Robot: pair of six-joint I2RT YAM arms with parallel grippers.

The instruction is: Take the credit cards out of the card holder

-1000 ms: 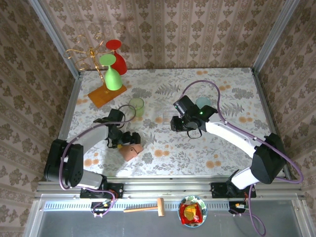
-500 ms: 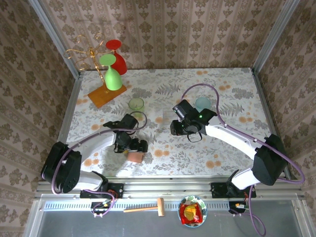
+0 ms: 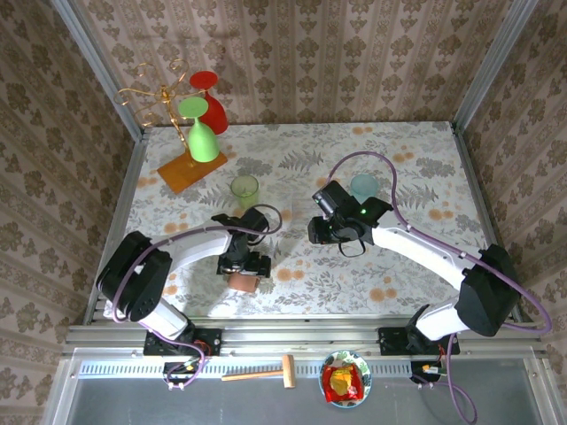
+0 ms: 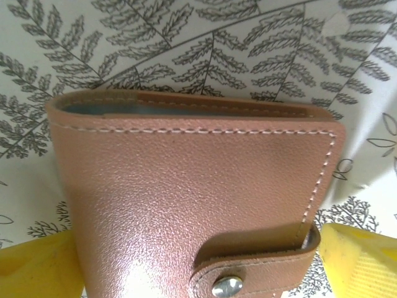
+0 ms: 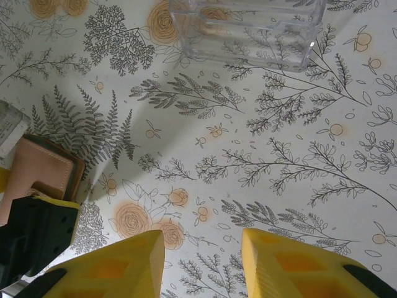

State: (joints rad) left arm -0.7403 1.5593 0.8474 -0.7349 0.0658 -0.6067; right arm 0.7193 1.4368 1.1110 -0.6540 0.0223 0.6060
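we see l gripper [image 3: 244, 265] closing to pinch the small flat tan leather card holder [image 4: 186, 186] by its sides on the flowery table [image 3: 354, 292], flap snapped shut. r gripper [image 5: 201, 239] jaws apart, nothing btwn.

The table [image 3: 425, 177] is covered in a pale cloth printed with grey ferns and small orange blossoms. At its far left corner a gold rack [image 3: 165, 94] stands on a flat orange base [image 3: 191, 170]. A green cup [image 3: 244, 189] sits a little nearer the middle, a clear plastic box [image 5: 248, 34] lies close to the centre, and a pale blue cup [image 3: 363, 186] stands to the right of the box. Toward the near left is the tan card holder [image 3: 241, 282], folded shut with its snap tab fastened, though whether it rests fully on the cloth cannot be told.
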